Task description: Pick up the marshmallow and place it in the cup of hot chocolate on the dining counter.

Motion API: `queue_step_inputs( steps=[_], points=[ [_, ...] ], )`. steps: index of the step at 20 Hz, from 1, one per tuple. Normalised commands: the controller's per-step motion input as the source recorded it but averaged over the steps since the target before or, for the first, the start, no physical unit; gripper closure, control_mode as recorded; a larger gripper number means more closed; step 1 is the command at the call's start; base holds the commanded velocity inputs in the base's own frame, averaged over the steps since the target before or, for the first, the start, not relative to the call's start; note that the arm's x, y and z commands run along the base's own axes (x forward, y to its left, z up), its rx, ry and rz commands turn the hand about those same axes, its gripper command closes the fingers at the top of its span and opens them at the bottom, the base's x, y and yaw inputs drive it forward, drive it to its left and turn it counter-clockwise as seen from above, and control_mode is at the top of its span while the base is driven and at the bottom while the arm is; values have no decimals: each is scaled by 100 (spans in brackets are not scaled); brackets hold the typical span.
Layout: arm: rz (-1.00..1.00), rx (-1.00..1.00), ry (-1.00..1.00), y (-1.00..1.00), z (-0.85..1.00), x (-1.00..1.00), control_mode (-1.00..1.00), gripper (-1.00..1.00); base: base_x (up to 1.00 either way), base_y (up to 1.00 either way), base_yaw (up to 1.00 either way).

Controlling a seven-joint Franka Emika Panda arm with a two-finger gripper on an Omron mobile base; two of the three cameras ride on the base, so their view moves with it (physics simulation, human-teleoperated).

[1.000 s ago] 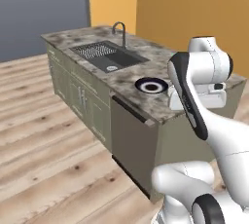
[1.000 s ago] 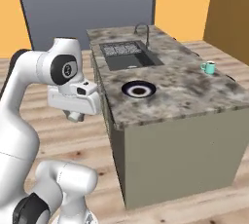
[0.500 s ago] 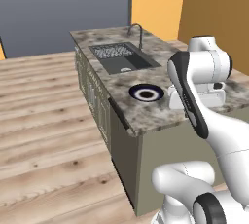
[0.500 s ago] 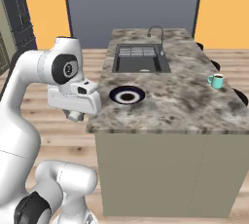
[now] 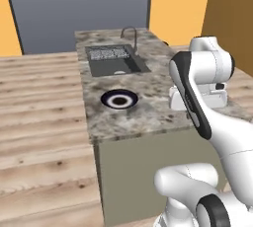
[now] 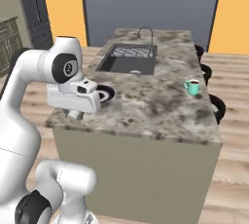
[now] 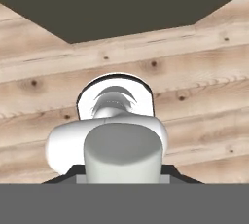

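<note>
The hand, holding the marshmallow, hangs beside the mottled granite bench (image 6: pixel 155 106). The small teal mug (image 6: pixel 192 87) stands well beyond it. The marshmallow is in view between the fingers, but reaching blind risks striking the bench edge.

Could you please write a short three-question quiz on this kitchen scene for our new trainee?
1. True or false: the cup of hot chocolate stands inside the sink.
2. Which lies nearer the robot on the dining counter: A) the plate, B) the sink, C) the faucet?
3. Fill in: the cup stands near the counter's ___ edge in the right base view.

Key: 1 false; 2 A; 3 right.
</note>
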Motion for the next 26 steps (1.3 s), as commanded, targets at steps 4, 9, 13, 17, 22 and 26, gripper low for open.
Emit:
queue_step_inputs(
  steps=[4, 9, 13, 17, 22, 26],
  points=[
    [0, 0, 0, 0, 0, 0, 100, 100, -27, -100, 17],
    [0, 0, 0, 0, 0, 0, 100, 100, -29, -100, 19],
    [0, 0, 0, 0, 0, 0, 100, 100, -29, -100, 22],
    [0, 0, 0, 0, 0, 0, 100, 100, -24, -100, 23],
    [0, 0, 0, 0, 0, 0, 100, 100, -17, -100, 25],
    [0, 0, 0, 0, 0, 0, 100, 100, -21, -100, 28]
  ],
)
